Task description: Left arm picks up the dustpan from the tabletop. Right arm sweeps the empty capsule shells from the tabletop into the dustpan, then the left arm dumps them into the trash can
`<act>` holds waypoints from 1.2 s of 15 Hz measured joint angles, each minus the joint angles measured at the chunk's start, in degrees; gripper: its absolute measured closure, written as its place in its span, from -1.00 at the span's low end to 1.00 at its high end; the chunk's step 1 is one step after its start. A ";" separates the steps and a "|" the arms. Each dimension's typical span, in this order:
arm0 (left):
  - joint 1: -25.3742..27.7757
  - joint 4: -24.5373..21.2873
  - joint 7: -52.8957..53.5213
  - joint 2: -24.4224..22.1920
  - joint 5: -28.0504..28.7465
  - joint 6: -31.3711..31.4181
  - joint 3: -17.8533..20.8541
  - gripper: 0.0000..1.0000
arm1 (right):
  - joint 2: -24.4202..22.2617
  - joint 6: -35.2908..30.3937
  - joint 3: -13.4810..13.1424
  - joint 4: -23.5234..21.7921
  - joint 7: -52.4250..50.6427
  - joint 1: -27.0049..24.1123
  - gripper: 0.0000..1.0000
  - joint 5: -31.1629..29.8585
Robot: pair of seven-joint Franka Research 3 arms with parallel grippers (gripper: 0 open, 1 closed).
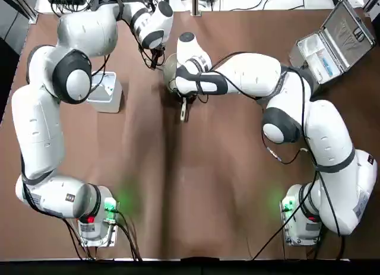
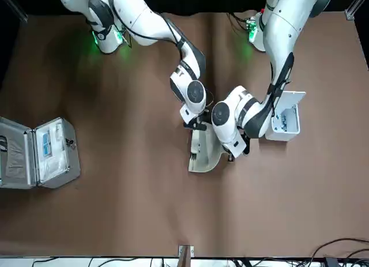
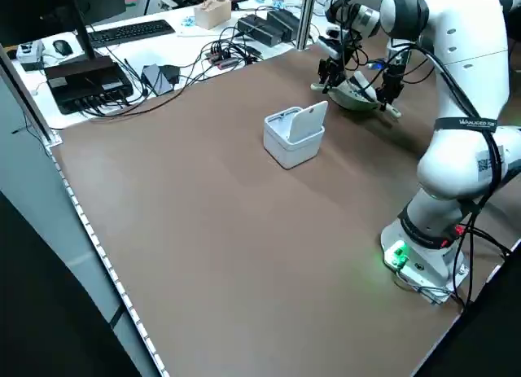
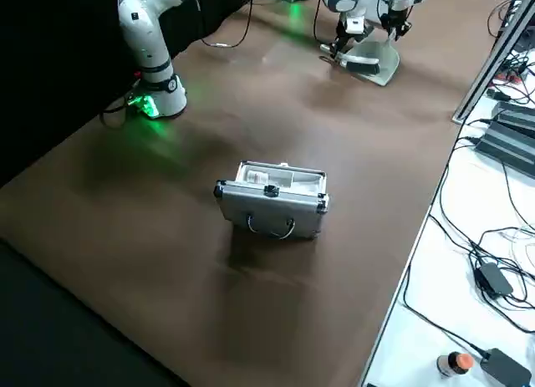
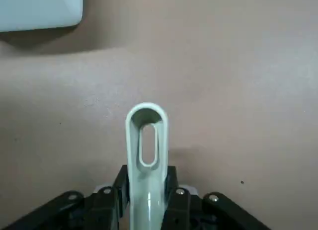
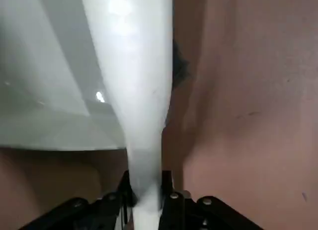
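Top view: I have the left gripper (image 1: 157, 60) at the far side of the tabletop (image 1: 139, 168), left of the right gripper (image 1: 186, 95). The dustpan (image 1: 168, 72) is located between them. The trash can (image 1: 105, 95) stands farther left, a short transfer for the left arm.

Front view: The pan rests at or near table level, presumably so that debris can enter over its lip. The brush bristles (image 2: 194, 157) are at the pan, inside its outline; I cannot confirm contact. The can's lid (image 2: 290, 100) is raised, leaving the opening accessible for dumping. Small bluish marks show inside the can; I cannot tell whether they are shells.

Left side view: The can is upright and well apart from the pan, which keeps it out of the sweeping zone.

Right side view: The bristles lie across the pan's mouth area. I cannot identify any empty capsule shells; they may be hidden by the tools. I judge sweeping to be in hand. Verify collection before lifting, and keep the pan level to prevent spillage.

Left wrist view: My left fingers are clamped on the slotted dustpan handle (image 5: 147, 190), one each side, for tilt control.

Right wrist view: My right fingers grip the white brush handle (image 6: 141, 125), leaving the bristle end free to sweep.
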 joint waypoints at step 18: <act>-0.02 0.00 -0.02 0.01 -0.01 -0.07 -0.10 0.34 | 0.97 -0.34 0.69 4.27 -1.03 -2.86 0.47 5.94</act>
